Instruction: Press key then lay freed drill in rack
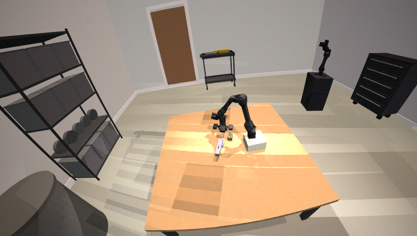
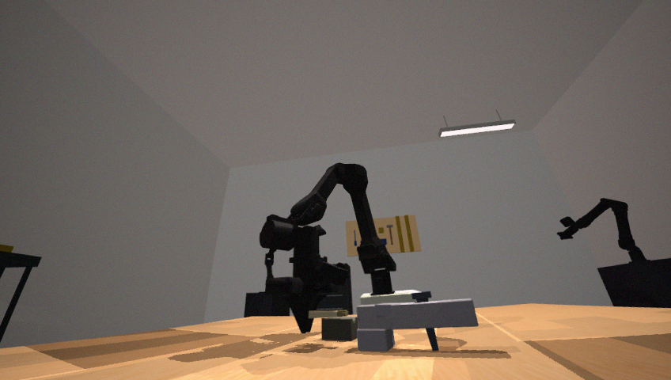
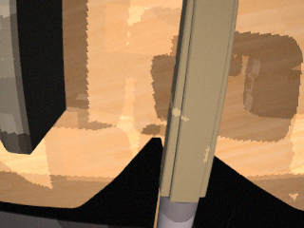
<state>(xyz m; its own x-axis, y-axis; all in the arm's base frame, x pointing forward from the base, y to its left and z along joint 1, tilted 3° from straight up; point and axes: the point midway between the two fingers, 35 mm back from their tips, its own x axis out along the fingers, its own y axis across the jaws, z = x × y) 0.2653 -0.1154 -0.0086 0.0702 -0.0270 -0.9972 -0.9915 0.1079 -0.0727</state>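
My gripper (image 1: 222, 132) (image 2: 305, 329) (image 3: 170, 147) is shut on the drill (image 2: 327, 313) (image 3: 201, 95), a flat-sided beige bar with a grey part between the fingertips. I hold it roughly level above the table. The long lavender-grey holder (image 1: 219, 149) (image 2: 414, 314) stands on a small block; a visible gap separates it from the drill. The dark key (image 2: 432, 340) passes down through the holder and shows above and below it. The rack (image 1: 229, 136) (image 2: 339, 329) (image 3: 7, 71), a small grey-green block, stands beside the drill. The drill's far end is outside the wrist view.
The arm's white base block (image 1: 254, 143) stands to the right of the rack in the top view. The wooden table (image 1: 263, 187) carries all of these and is striped with light and shadow. Shelves, a cart and a second arm stand away from the table.
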